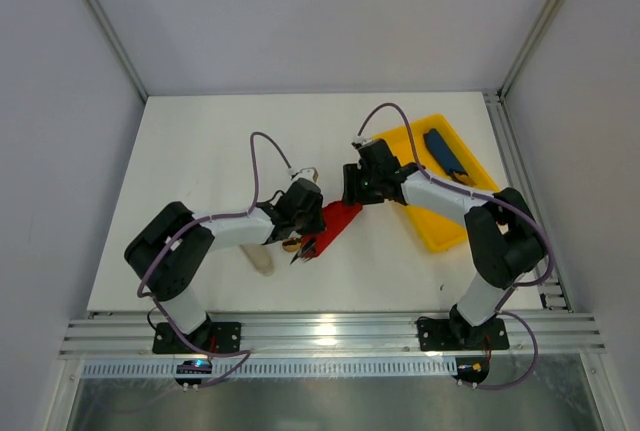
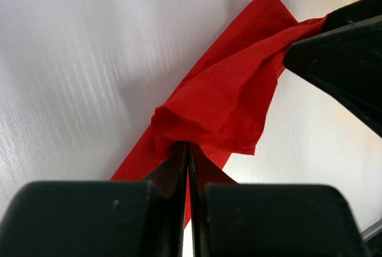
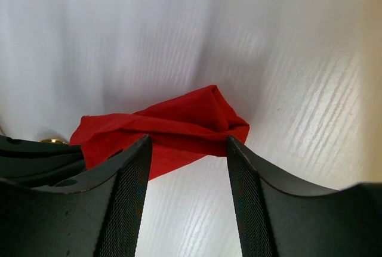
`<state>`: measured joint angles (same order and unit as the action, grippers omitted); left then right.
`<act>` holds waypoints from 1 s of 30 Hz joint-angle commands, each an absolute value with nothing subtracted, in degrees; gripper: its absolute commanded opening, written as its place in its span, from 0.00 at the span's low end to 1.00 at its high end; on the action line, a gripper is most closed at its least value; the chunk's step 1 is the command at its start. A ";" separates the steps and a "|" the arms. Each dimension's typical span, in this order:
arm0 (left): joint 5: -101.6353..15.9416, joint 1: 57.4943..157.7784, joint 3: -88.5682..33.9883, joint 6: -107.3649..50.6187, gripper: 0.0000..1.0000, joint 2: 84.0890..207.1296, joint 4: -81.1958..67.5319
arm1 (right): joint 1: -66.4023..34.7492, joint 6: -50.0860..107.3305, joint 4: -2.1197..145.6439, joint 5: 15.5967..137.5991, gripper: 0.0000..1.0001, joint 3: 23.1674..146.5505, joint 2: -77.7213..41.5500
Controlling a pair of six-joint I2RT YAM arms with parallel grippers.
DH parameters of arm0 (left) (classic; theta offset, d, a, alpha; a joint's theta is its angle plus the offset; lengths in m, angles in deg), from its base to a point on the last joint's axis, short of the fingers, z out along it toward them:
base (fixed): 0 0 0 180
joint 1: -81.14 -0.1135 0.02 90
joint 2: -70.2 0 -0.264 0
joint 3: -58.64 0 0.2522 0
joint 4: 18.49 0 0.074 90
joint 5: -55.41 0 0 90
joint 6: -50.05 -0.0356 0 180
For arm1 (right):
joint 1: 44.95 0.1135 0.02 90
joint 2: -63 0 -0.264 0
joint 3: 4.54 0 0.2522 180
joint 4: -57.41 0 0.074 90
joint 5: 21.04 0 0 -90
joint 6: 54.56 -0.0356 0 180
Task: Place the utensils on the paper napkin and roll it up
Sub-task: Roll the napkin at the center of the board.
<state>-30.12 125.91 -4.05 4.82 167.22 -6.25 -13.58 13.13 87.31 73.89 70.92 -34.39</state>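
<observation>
The paper napkin (image 1: 337, 221) lies crumpled into a loose red roll on the white table between the two arms. My left gripper (image 2: 188, 145) is shut on a fold at the roll's near end (image 2: 221, 102). My right gripper (image 3: 188, 139) stands open at the far end, with its two fingertips either side of the napkin (image 3: 173, 123) and the jaws not closed on it. Of the utensils only some dark metal ends and a small gold tip (image 3: 52, 141) show, beside the left gripper (image 1: 303, 249). The rest is hidden by the napkin and the grippers.
A yellow tray (image 1: 440, 226) sits at the right, under the right arm, with a flat dark-blue oblong item (image 1: 445, 154) in it. A pale beige sleeve (image 1: 260, 259) lies by the left arm near the table's front edge.
</observation>
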 commanded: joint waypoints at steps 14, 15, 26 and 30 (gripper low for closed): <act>-28.96 125.96 -3.37 3.90 0.00 168.55 -5.34 | -13.49 18.04 87.69 64.39 0.63 70.14 -28.06; -28.96 126.05 -3.29 3.82 0.00 168.47 -5.26 | -13.49 18.21 87.86 64.82 0.61 69.87 -28.06; -29.22 125.96 -3.02 3.73 0.00 168.03 -5.34 | -13.49 20.06 85.41 70.45 0.48 69.69 -31.75; -29.40 125.96 -3.02 3.82 0.00 168.11 -5.61 | -13.49 19.71 84.44 69.49 0.42 70.83 -33.24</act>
